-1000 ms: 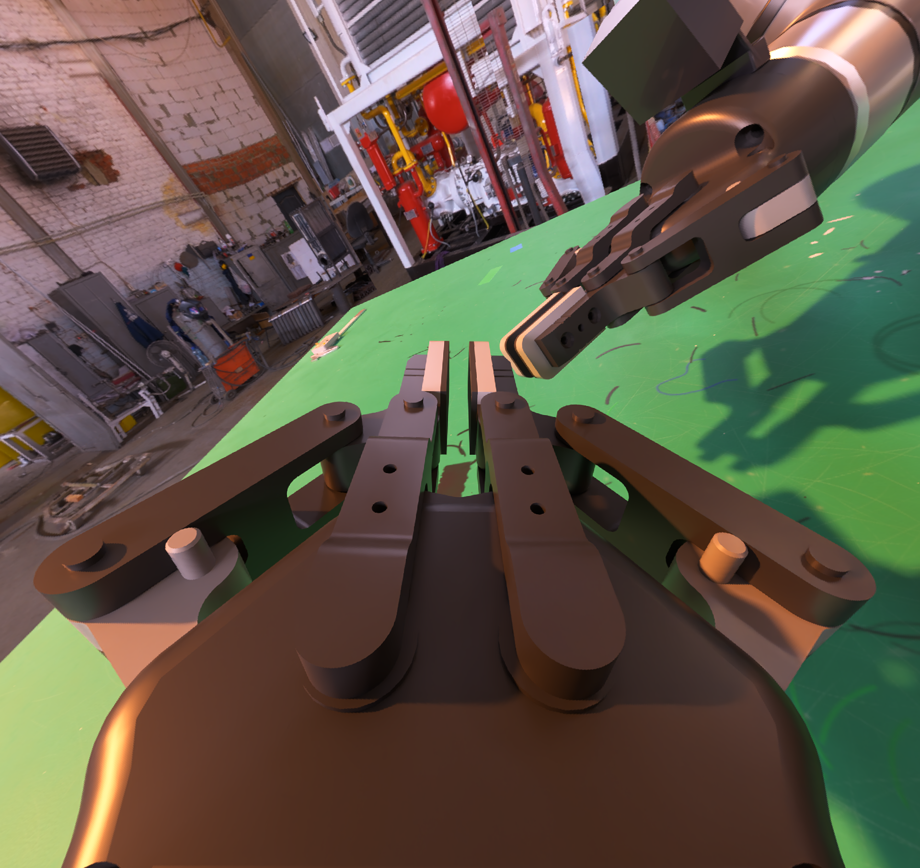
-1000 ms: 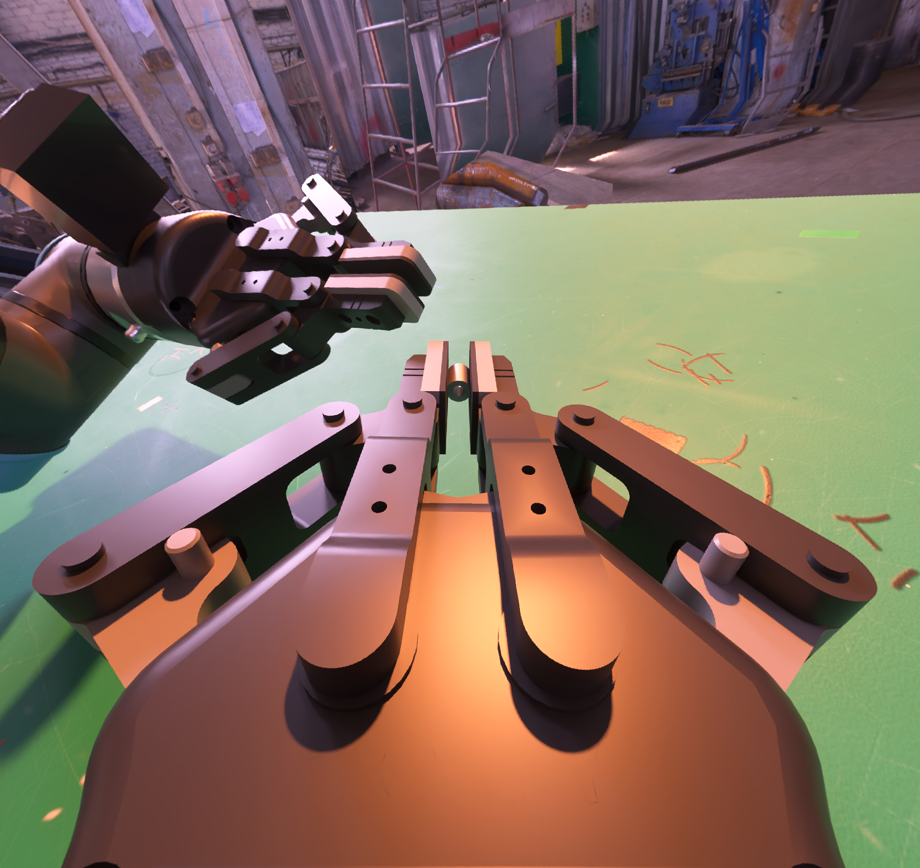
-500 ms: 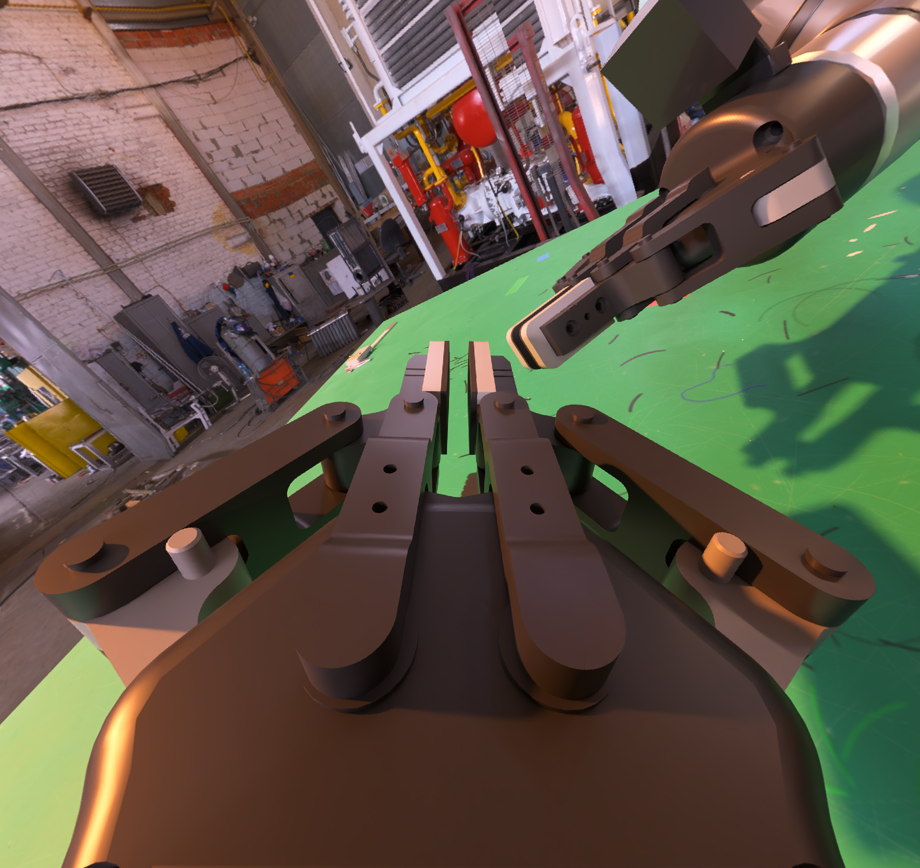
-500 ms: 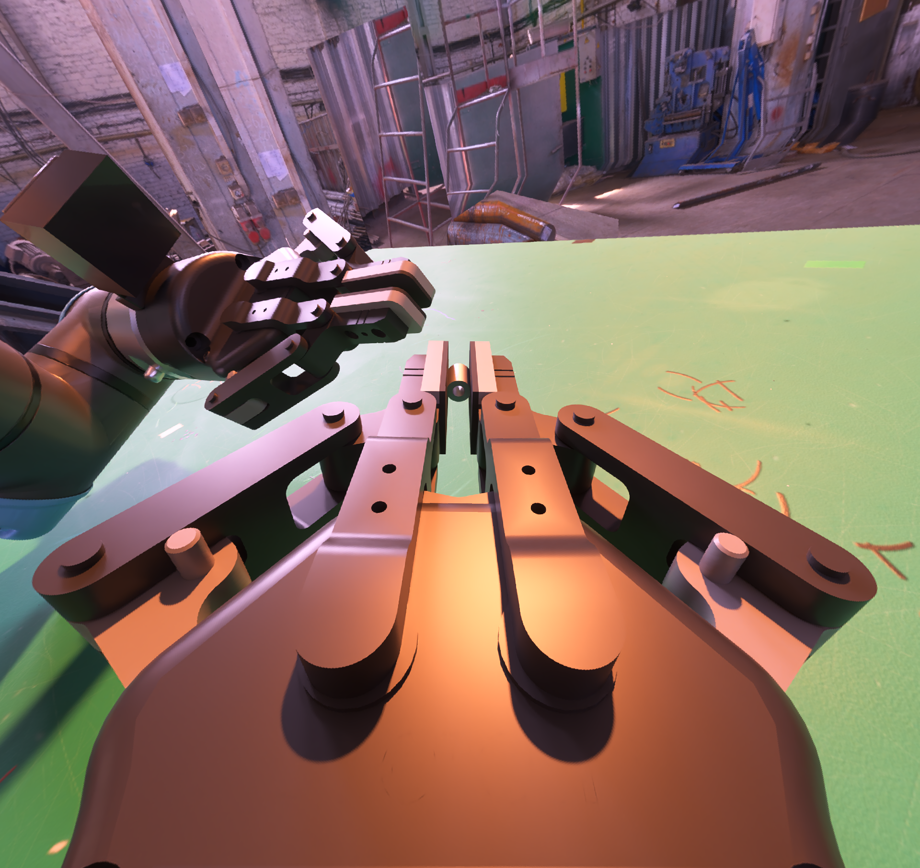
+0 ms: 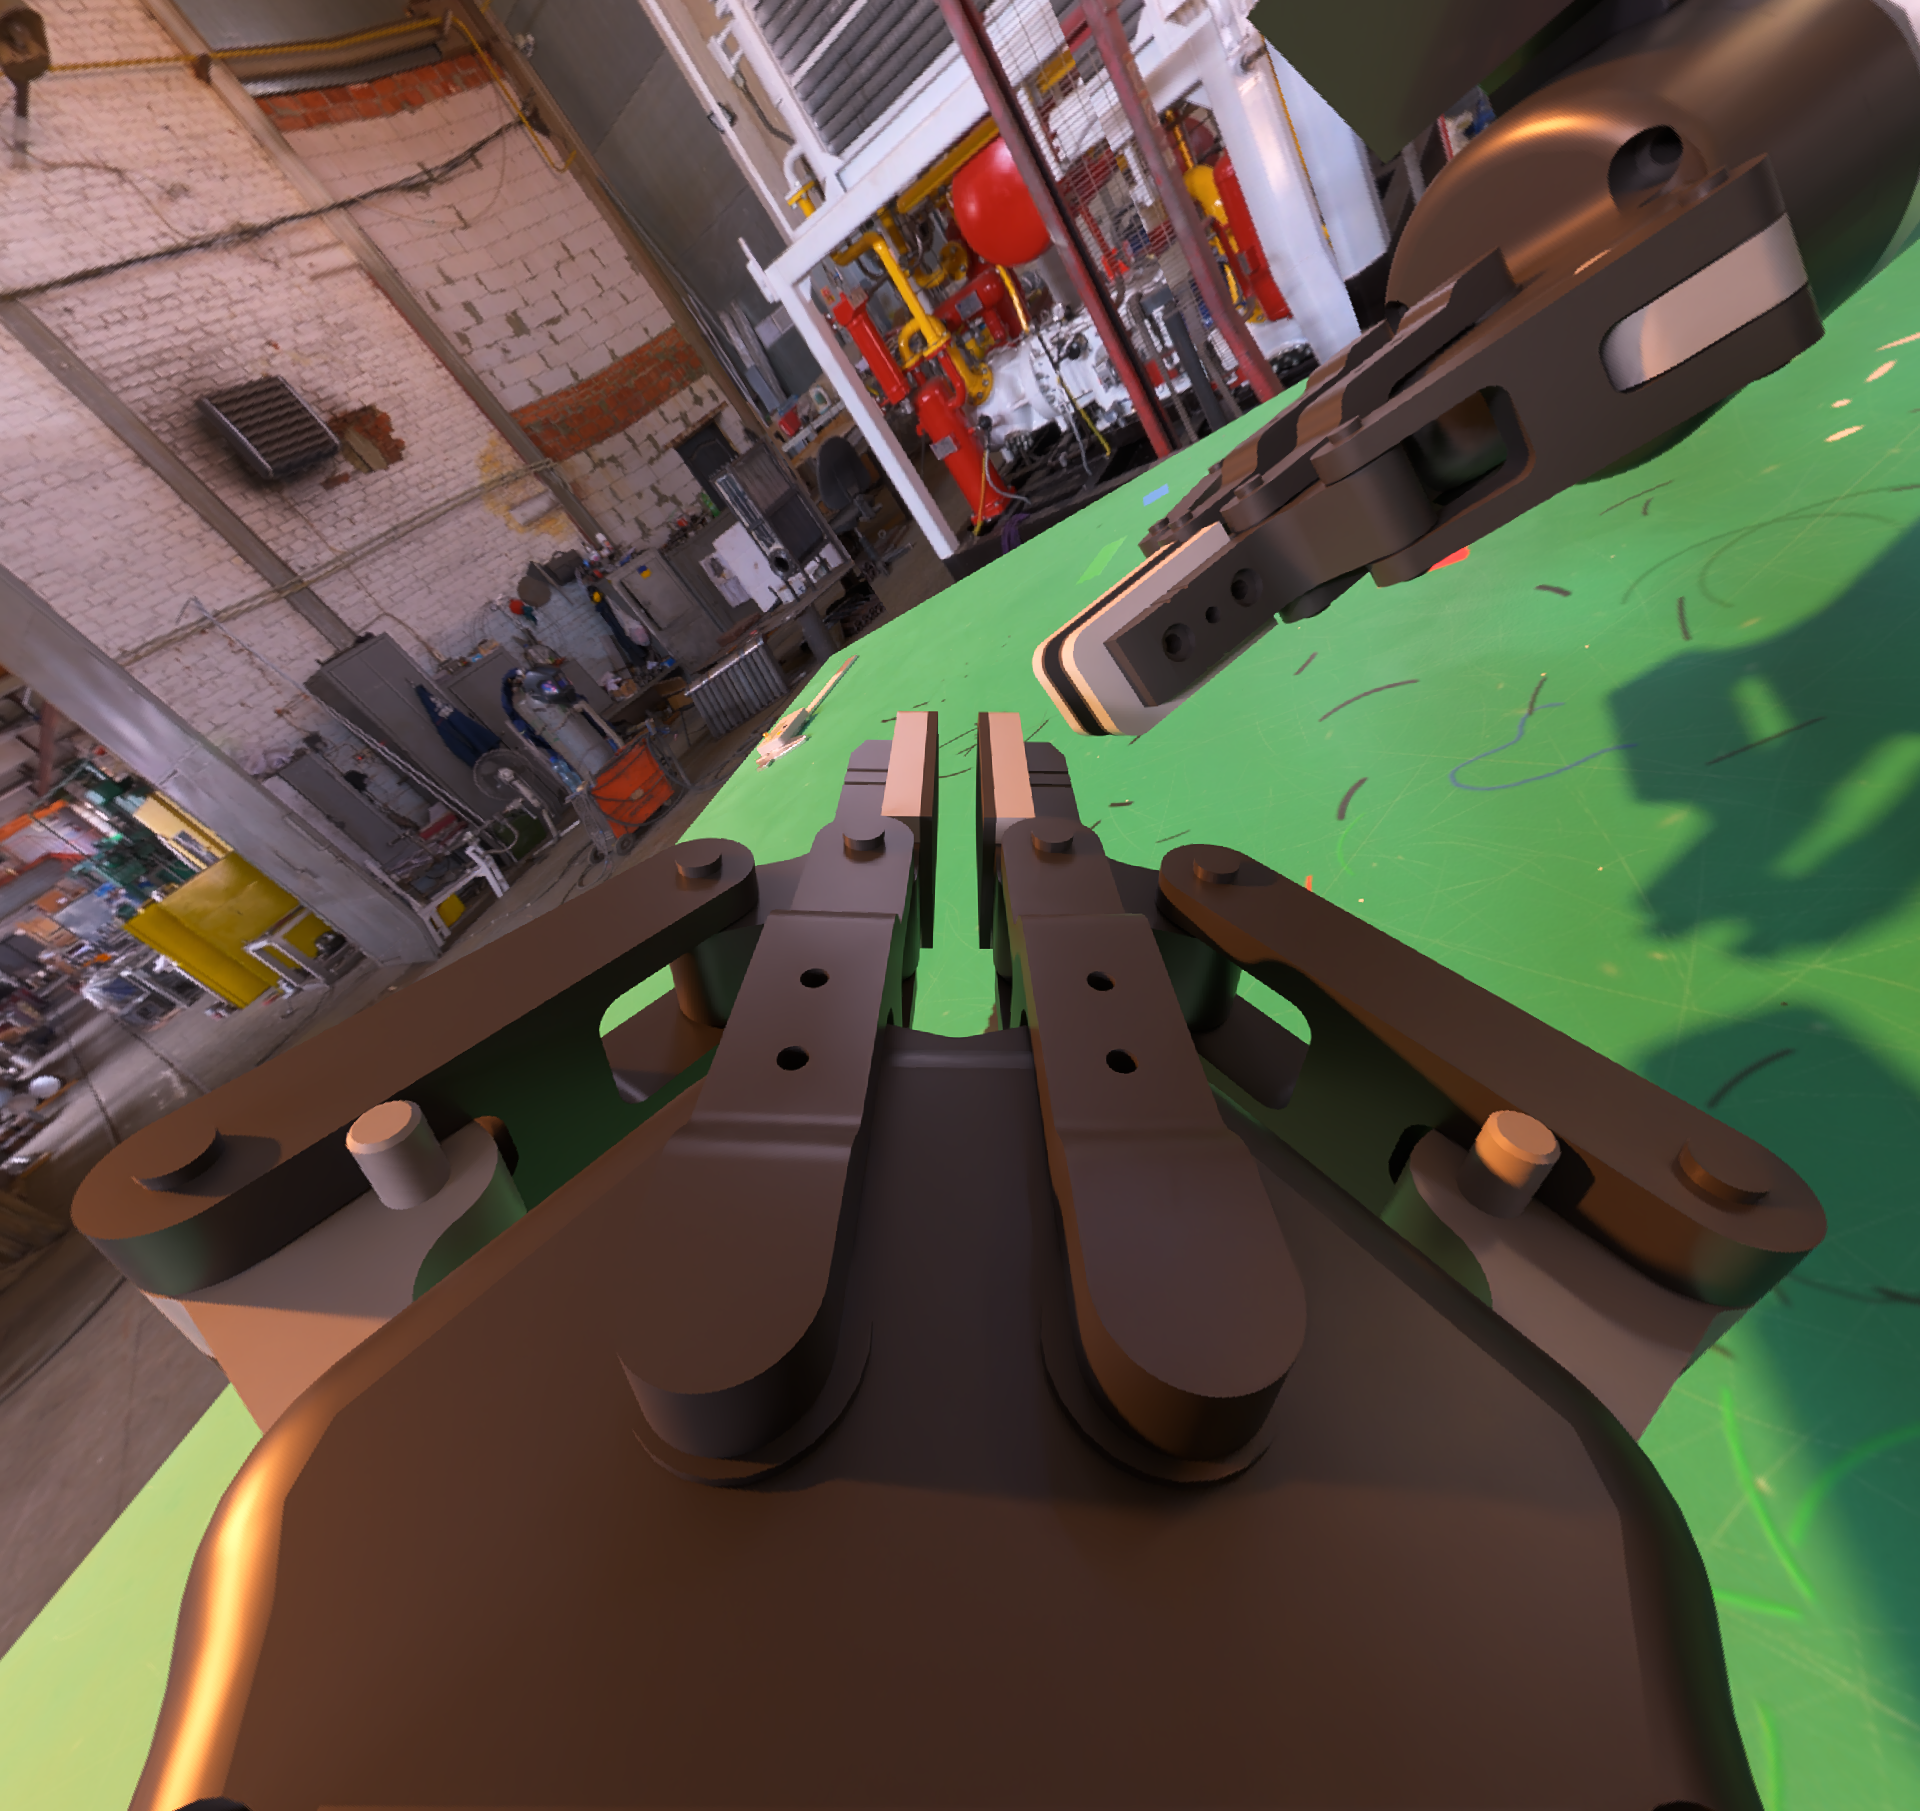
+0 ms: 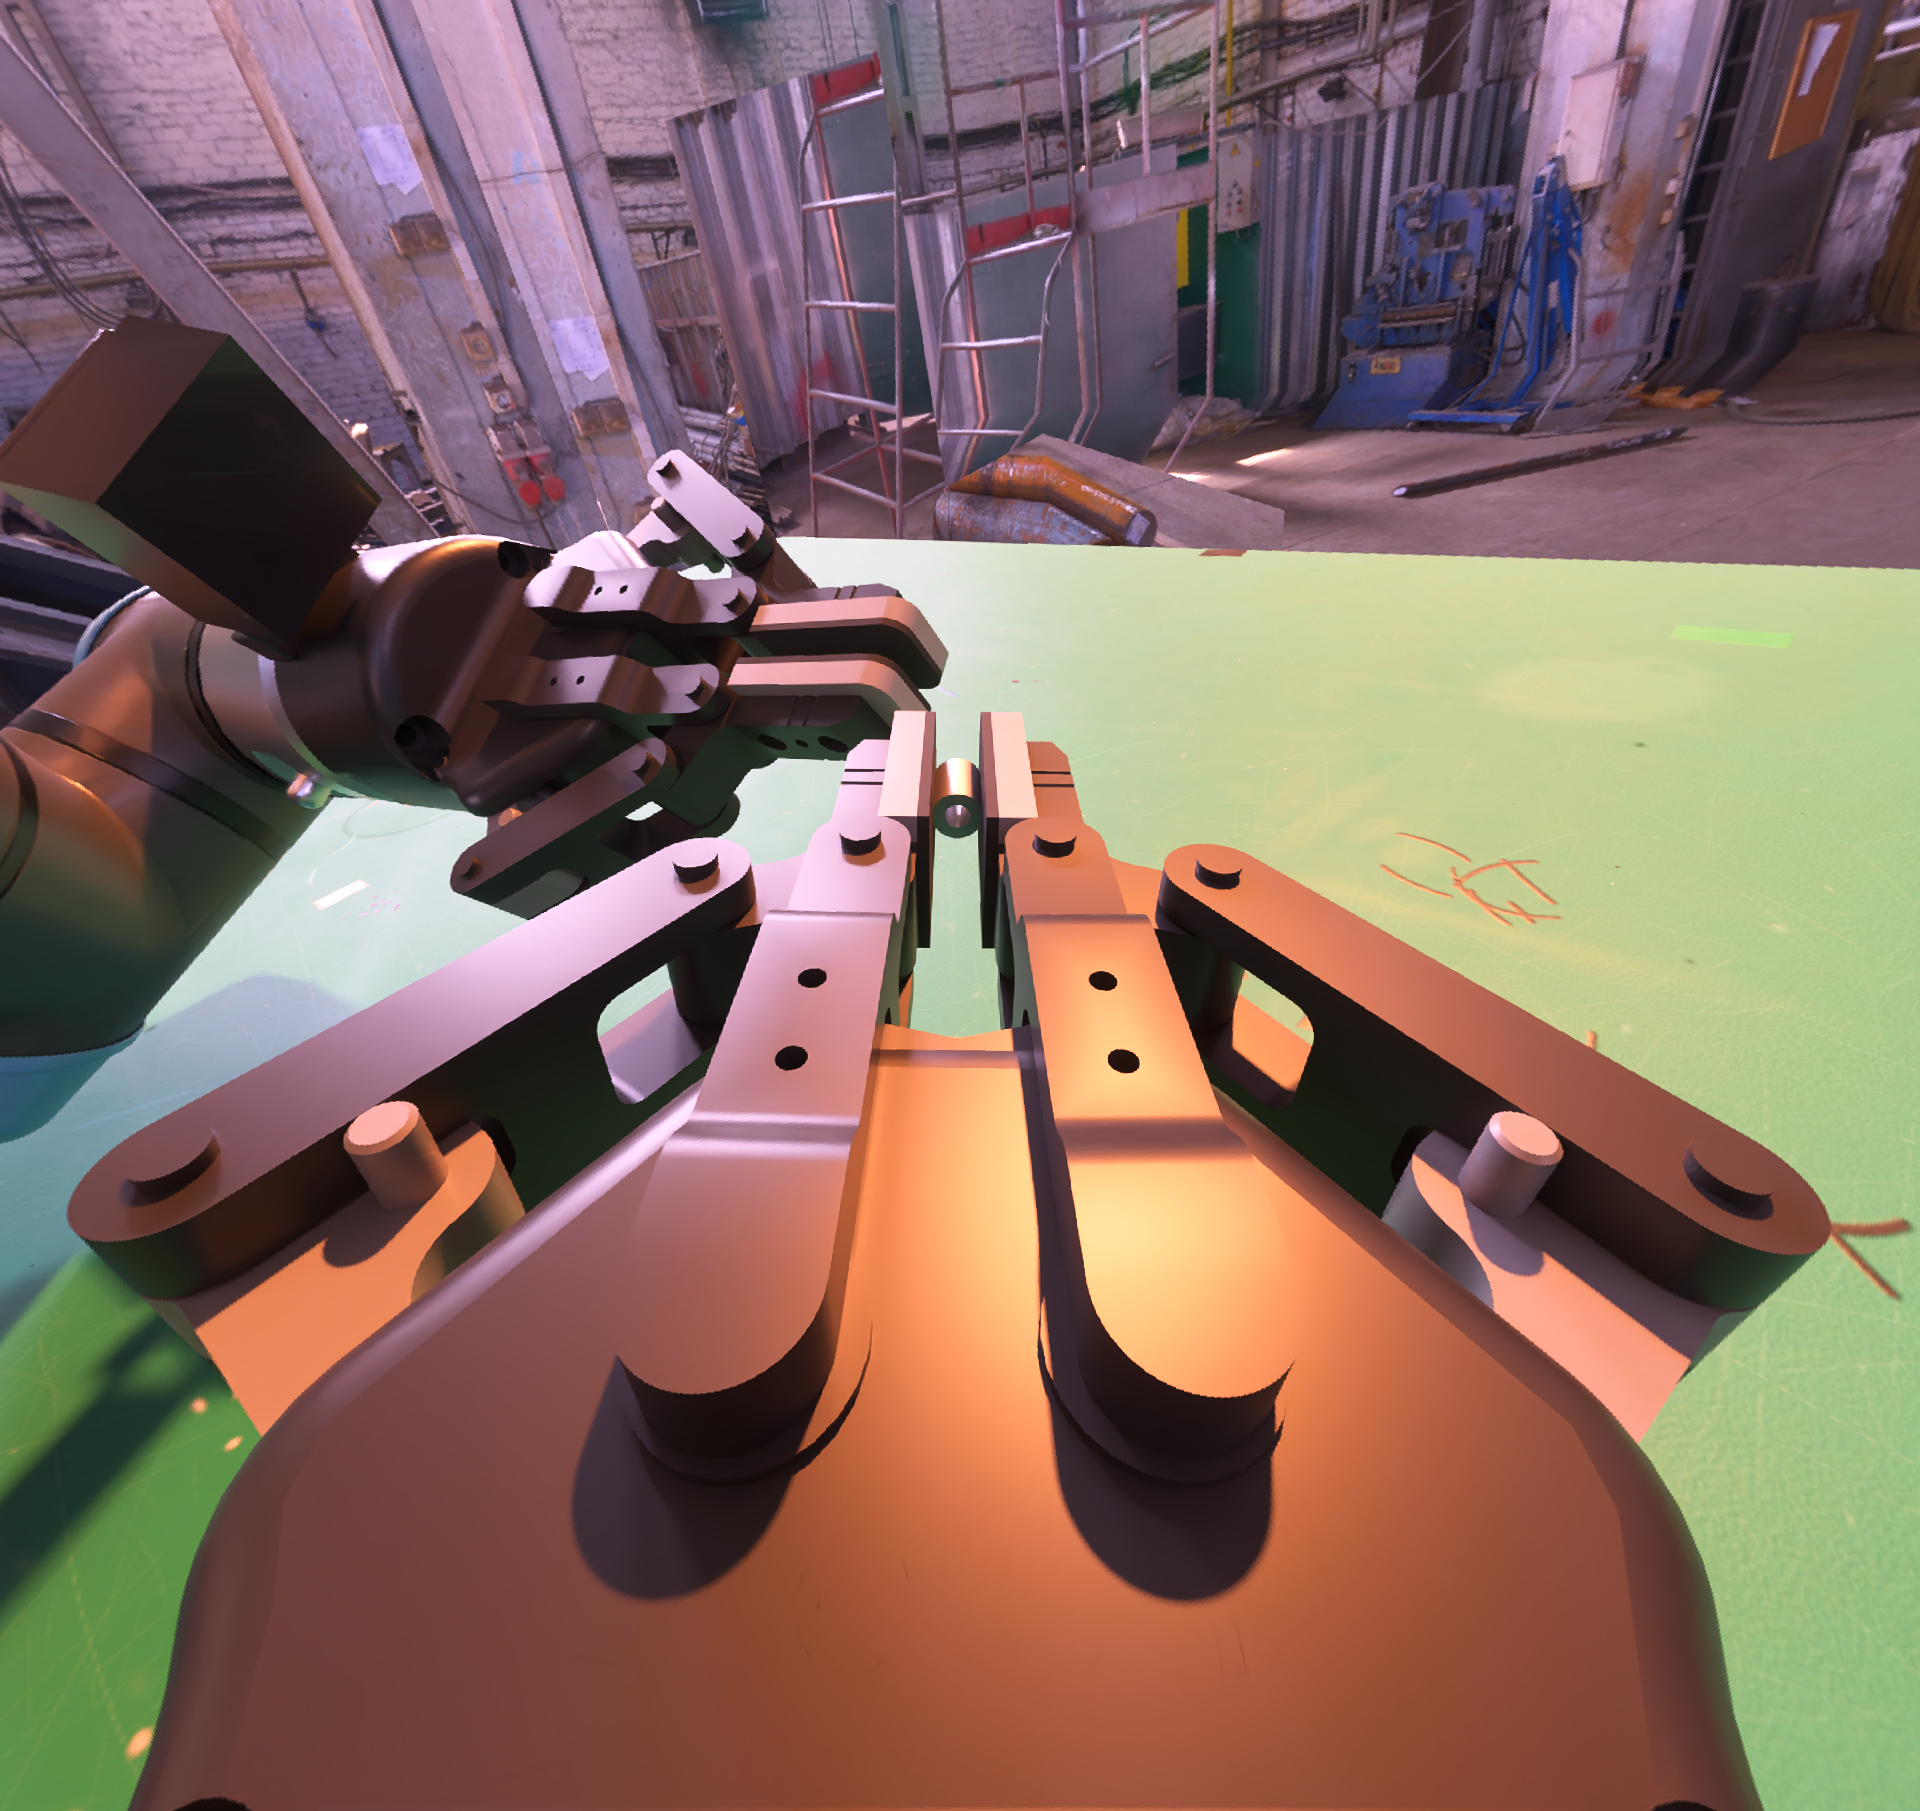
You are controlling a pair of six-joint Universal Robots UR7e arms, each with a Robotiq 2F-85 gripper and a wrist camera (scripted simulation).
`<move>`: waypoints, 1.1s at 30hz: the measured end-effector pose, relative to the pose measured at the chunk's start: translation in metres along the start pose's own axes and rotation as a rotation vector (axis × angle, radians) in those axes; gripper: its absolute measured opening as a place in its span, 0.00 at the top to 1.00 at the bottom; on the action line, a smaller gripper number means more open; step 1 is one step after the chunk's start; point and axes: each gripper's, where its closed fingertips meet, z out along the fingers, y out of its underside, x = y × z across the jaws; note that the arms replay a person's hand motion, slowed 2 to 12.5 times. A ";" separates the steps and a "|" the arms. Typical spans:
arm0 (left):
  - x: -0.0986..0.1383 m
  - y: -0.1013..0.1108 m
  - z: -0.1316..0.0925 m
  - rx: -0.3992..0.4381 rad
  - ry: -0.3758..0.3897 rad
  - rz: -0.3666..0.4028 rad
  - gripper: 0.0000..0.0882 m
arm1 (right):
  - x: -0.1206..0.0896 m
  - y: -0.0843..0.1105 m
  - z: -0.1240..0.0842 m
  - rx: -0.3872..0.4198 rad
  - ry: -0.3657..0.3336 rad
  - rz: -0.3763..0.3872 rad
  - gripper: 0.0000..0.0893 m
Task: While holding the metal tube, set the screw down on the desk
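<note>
My right gripper [image 6: 958, 764] is shut on a short metal tube [image 6: 956, 805], whose open end faces the camera between the pads. My left gripper [image 5: 958, 764] has its jaws a narrow gap apart. Only the green desk shows low in that gap. Both grippers hover over the green desk [image 5: 1455, 878]. In the left wrist view the right gripper [image 5: 1091, 681] is just ahead and to the right of my left fingertips. In the right wrist view the left gripper [image 6: 920, 665] is close to the left of the tube.
The green desk [image 6: 1455, 722] carries scratches and orange marks [image 6: 1475, 888]. A small flat piece [image 5: 805, 717] lies near its far left edge. The left arm [image 6: 104, 826] fills the left side of the right wrist view. The workshop floor lies beyond the edges.
The two grippers have come closer together. Both views have tilted upward, showing more of the hall. Both grips look unchanged.
</note>
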 end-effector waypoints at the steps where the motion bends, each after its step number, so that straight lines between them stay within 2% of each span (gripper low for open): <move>1: 0.001 0.000 0.000 -0.002 0.001 0.007 0.92 | -0.001 0.000 0.000 -0.001 0.000 -0.004 0.92; 19: 0.007 0.001 0.001 -0.045 0.006 0.080 0.92 | -0.004 0.004 0.003 -0.031 0.013 -0.071 0.92; 33: 0.010 0.001 0.002 -0.049 0.014 0.094 0.92 | -0.002 0.004 0.002 -0.027 0.023 -0.062 0.92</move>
